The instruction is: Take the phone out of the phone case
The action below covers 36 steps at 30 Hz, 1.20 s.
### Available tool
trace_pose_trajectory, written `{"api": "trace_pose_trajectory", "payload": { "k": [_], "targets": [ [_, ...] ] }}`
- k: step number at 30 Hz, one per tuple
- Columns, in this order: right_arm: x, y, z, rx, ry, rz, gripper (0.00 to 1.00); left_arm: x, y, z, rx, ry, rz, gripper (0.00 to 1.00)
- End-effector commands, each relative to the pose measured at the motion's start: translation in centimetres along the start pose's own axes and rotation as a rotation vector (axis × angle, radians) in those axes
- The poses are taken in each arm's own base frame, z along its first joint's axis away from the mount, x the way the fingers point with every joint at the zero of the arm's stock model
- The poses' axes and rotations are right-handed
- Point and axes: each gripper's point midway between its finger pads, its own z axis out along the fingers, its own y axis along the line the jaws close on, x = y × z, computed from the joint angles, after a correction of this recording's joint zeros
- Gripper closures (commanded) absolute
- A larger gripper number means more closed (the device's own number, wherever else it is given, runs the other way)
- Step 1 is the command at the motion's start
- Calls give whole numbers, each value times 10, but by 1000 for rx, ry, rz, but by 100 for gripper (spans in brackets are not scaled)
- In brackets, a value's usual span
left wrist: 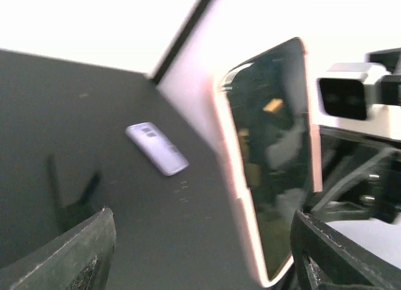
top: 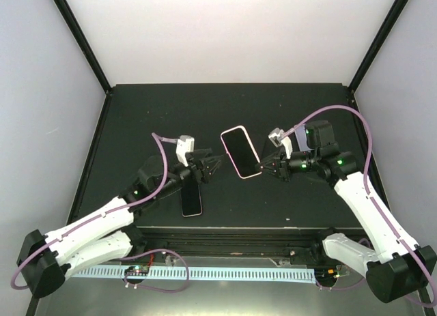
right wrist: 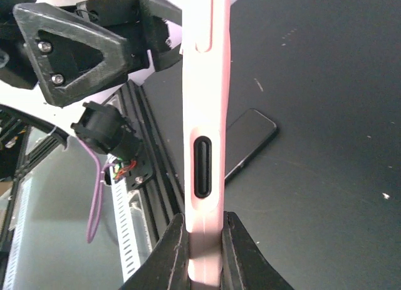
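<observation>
My right gripper [top: 263,167] is shut on the lower edge of a pink phone case [top: 240,151] and holds it up above the table, tilted. In the right wrist view the fingers [right wrist: 172,252] pinch the case's thin edge [right wrist: 203,83], which has a black oblong cutout. The case's face [left wrist: 276,146] is dark and glossy with reflections; I cannot tell whether a phone fills it. My left gripper [top: 210,164] is open and empty just left of the case. Its jaws stand wide apart, with the case's lower corner close to the right finger [left wrist: 341,255].
A dark phone [top: 192,198] lies flat on the black table [top: 136,111] under the left arm; it also shows in the right wrist view [right wrist: 250,139]. A small pale lilac flat object [left wrist: 156,149] lies on the table in the left wrist view. White walls and black posts enclose the table.
</observation>
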Motion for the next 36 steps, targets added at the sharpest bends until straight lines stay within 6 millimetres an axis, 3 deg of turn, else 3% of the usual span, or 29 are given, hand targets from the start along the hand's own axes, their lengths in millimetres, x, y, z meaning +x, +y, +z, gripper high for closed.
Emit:
{"api": "trace_pose_trajectory", "payload": {
  "k": [1, 6, 12, 26, 27, 30, 34, 36],
  "targets": [
    [-10, 30, -6, -141, -53, -92, 99, -28, -78, -5, 384, -61, 111, 22],
    [-6, 40, -8, -200, -51, -93, 99, -33, -86, 10, 434, -60, 75, 26],
    [-1, 39, -7, -206, -51, -80, 99, -37, -93, 14, 487, -84, 73, 48],
    [1, 41, -7, -211, -56, -82, 99, -37, -116, 12, 620, -62, 114, 85],
    [1, 41, -8, -211, -54, -90, 97, -38, -117, 12, 625, -60, 114, 87],
    [3, 46, -12, -199, -38, -149, 77, -40, -120, 6, 652, -55, 118, 91],
    [19, 62, -24, -212, 9, -414, 47, -46, -127, -6, 698, -27, 150, 93],
    [24, 61, -27, -173, 20, -498, 37, -44, -137, -12, 748, 17, 190, 93]
  ]
}}
